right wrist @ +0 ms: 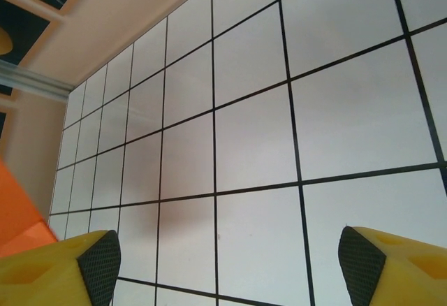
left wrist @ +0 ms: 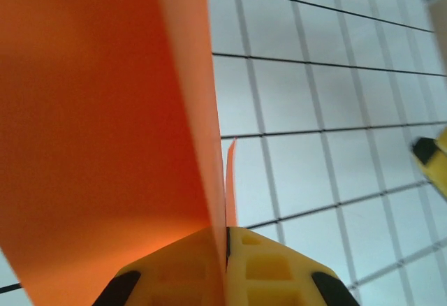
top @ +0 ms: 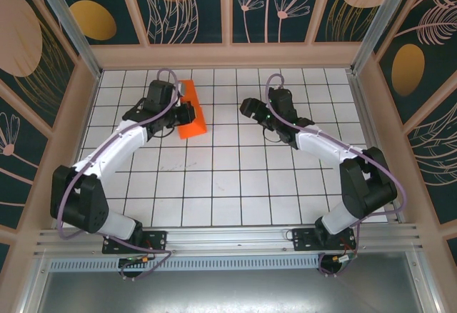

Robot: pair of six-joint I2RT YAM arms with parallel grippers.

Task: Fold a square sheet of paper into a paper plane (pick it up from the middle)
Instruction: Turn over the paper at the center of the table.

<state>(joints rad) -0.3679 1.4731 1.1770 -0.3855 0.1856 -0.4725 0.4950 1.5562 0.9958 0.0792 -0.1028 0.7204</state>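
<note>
Fingers (left wrist: 272, 267) of the left gripper (left wrist: 227, 235) are pressed tight together on the sheet of paper (left wrist: 105, 110), orange-red and folded over on itself. The paper runs straight out ahead of the fingertips, above the tiled table (left wrist: 314, 96). The right gripper (right wrist: 230, 267) holds nothing, its fingers spread wide over bare tiles. The paper lies off beyond its left finger, well apart.

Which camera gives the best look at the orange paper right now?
The top external view: it shows the orange paper nearly whole, a folded strip at the left gripper. The left wrist view shows it cropped, pinched between shut yellow fingers. The right wrist view catches an orange corner at its left edge.
</note>
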